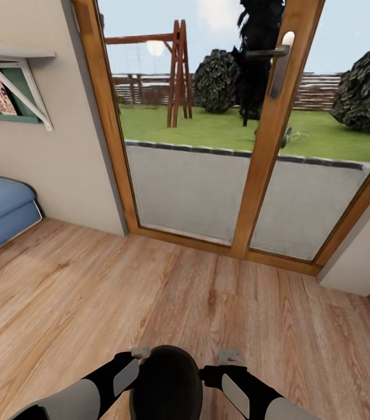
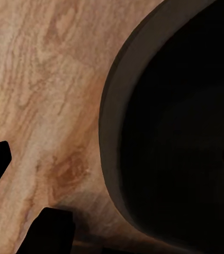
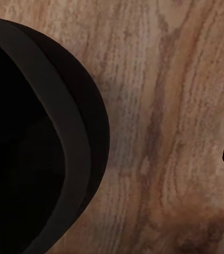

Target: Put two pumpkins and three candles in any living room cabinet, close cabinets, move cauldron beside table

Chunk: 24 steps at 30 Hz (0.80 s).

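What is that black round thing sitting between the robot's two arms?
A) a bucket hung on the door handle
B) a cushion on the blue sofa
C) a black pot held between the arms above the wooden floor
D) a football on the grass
C: the black pot sits between both arms, with the wooden floor below it.

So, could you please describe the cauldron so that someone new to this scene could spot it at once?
Start at the glass patio door with its orange wood frame, then come straight down the bare wooden floor toward the robot. The cauldron sits between the two forearms: a matte black round pot, the one dark rounded thing on the pale boards.
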Motion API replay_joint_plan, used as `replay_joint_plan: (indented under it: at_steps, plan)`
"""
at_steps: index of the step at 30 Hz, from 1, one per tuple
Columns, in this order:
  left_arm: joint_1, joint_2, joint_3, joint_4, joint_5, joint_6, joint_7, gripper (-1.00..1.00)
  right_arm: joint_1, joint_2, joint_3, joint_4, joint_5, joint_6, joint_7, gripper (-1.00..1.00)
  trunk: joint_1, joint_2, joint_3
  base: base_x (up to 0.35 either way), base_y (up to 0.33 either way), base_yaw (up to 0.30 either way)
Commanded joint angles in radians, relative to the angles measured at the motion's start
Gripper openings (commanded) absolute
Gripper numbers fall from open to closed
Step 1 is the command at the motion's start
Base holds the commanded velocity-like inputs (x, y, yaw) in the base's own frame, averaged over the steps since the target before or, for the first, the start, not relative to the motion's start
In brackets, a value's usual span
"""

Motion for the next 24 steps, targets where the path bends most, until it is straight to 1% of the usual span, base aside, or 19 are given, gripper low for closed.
replay_joint_plan:
  at_steps: [1,9,13,16,24]
  plan:
    - [0.0,0.0,0.0,0.0,0.0,0.0,0.0,1.0,0.0,0.0,0.0,0.0,0.001,-0.001,0.0,1.0,0.004,-0.007,-0.003,0.0,0.0,0.0]
    - [0.0,0.001,0.001,-0.001,0.0,-0.001,0.001,1.0,0.0,0.003,0.007,-0.007,0.004,-0.003,0.007,1.0,0.035,-0.063,-0.028,0.0,0.0,0.0]
    - [0.0,0.0,0.001,-0.001,0.0,-0.001,0.0,1.0,0.0,0.007,0.007,-0.009,0.016,-0.003,0.01,1.0,0.05,-0.091,-0.041,0.0,0.0,0.0]
    - [0.0,0.001,0.001,-0.002,0.0,-0.001,0.0,1.0,0.001,0.007,0.007,-0.009,0.033,-0.003,0.012,1.0,0.061,-0.112,-0.05,0.0,0.0,0.0]
    - [0.0,0.0,0.001,-0.002,0.001,-0.001,-0.001,1.0,0.001,0.008,0.006,-0.009,0.038,-0.003,0.006,1.0,0.092,-0.168,-0.075,0.0,0.0,0.0]
